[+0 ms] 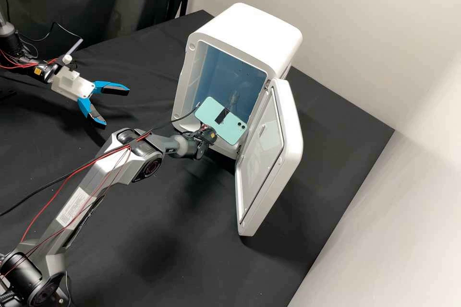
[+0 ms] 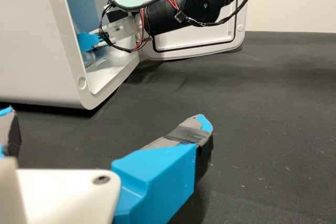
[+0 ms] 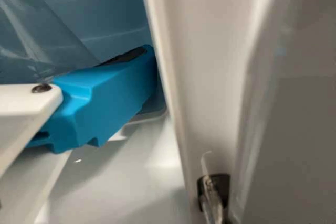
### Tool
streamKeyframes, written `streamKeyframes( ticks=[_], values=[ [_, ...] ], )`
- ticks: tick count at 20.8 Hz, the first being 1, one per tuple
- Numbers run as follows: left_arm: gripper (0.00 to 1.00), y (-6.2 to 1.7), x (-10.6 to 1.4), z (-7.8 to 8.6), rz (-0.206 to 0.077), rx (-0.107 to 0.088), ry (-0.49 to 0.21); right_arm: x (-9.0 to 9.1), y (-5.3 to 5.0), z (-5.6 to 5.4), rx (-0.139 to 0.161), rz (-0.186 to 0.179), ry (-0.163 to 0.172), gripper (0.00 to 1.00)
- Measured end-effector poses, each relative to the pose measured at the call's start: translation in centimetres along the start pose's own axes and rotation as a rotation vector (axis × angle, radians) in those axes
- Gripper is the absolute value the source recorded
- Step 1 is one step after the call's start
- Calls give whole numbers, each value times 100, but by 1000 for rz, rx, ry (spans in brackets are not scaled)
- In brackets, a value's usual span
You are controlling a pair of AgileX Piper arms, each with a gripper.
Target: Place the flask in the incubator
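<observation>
Flask (image 1: 234, 98) sits deep in the incubator (image 1: 249, 33), a pale clear shape with a narrow neck that I can just make out against the blue inner wall. It stands on the chamber floor.

The bench (image 1: 201, 249) is draped in black cloth. At its left, the left gripper (image 1: 115, 107) hangs above the cloth, well apart from the incubator. Its jaws are spread wide with nothing between them, and they point toward the white box.

Next comes the right arm (image 1: 134, 158), stretched up from the near left corner with red and black cables (image 1: 72, 172) running along it. Its wrist carries a mint-green flat slab (image 1: 221, 120), which sits right at the mouth of the chamber. The right gripper (image 2: 89, 41) is inside the incubator, low near the floor. Its jaws are wide open, not clenched on the flask.

The incubator is a white rounded box standing upright on the bench, with its opening facing the arms. On its right, the door (image 1: 271, 163) is swung wide open from the right edge of the opening and has a panel framed in white. Behind it all is a plain pale wall (image 1: 360, 33).
</observation>
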Motion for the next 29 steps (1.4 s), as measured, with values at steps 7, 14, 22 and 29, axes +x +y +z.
streamKeyframes(
  ticks=[7,14,22,29],
  values=[
    [100,-34,4,-35,-12,-13,16,6,-36,-49,-84,16,-15,100],
    [100,-34,4,-35,-12,-13,16,-32,23,-121,-141,35,-11,100],
    [100,-34,4,-35,-12,-13,16,-35,15,-109,-146,33,-16,100],
    [100,-32,-2,-52,-10,-14,24,-68,22,-122,-146,34,-13,100]
  ],
)
